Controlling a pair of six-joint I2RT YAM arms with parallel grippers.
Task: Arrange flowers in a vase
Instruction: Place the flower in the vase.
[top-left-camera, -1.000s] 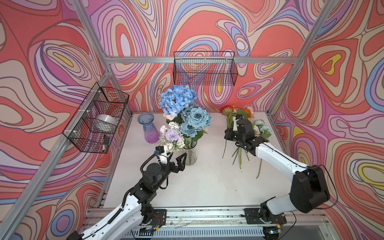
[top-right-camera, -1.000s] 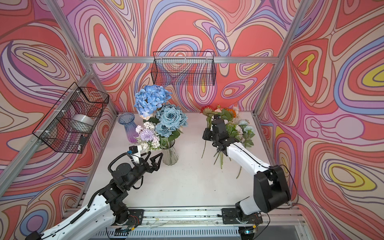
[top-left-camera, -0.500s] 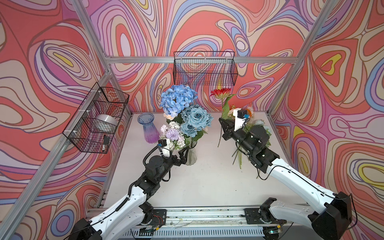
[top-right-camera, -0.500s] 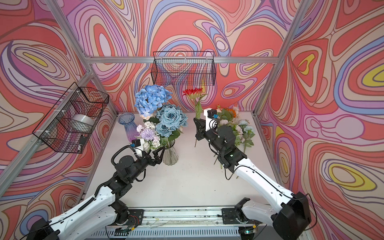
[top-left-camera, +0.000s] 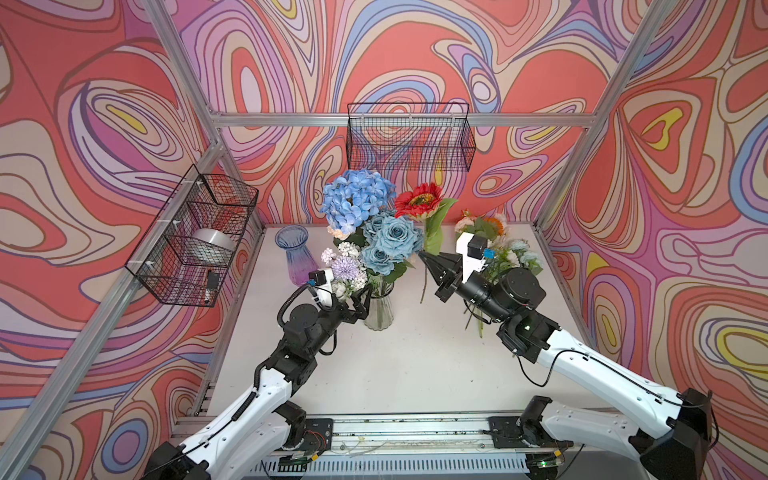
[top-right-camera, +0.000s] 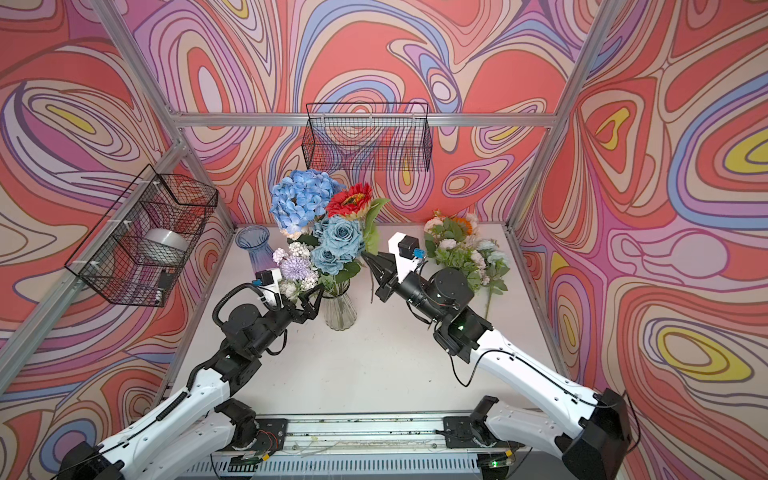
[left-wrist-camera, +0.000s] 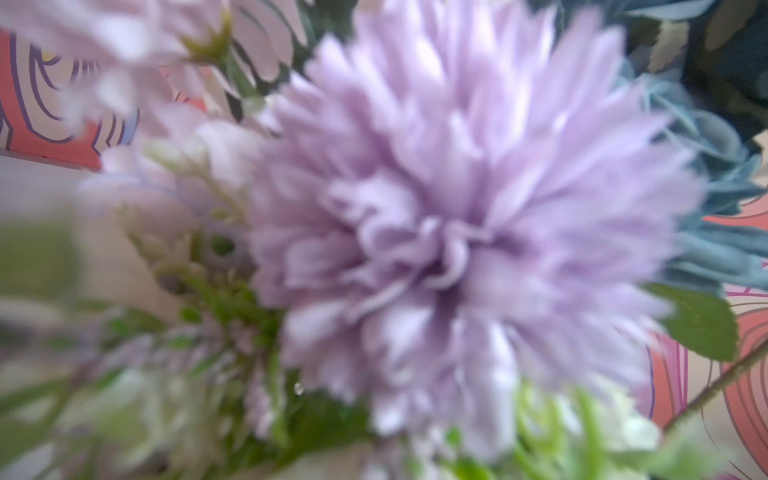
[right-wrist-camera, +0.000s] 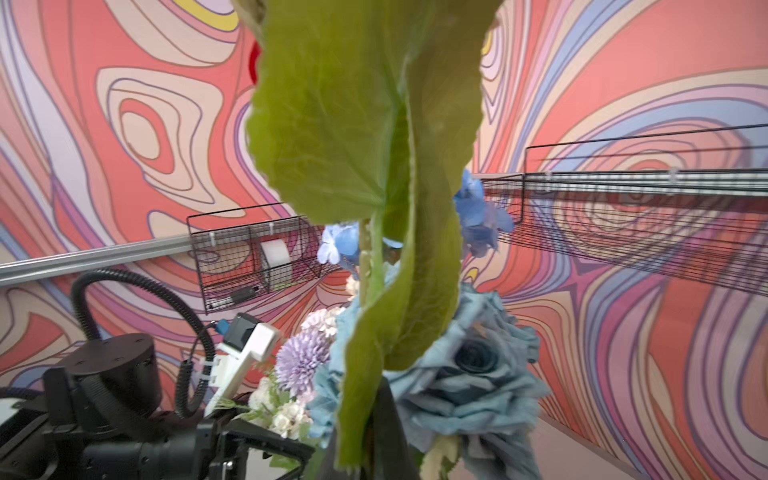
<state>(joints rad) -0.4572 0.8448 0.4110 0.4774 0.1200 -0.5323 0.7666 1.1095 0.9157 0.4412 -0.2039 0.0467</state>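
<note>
Right gripper (top-left-camera: 424, 257) pinched the sunflower (top-left-camera: 419, 202) stem (bloom upright) beside the vase (top-left-camera: 379, 312); left gripper (top-left-camera: 360, 301) gaped wide.

Bright even light, blurry lilac pompom (left-wrist-camera: 457, 249)

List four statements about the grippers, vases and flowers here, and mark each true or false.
1. The right gripper is shut on the stem of the red sunflower. True.
2. The left gripper is clamped on the purple vase. False: it is open beside the clear vase, and the purple vase stands apart near the back.
3. The blue hydrangea stands in the purple vase. False: it is in the clear vase, and the purple vase looks empty.
4. Loose flowers lie on the table near the right arm. True.
</note>
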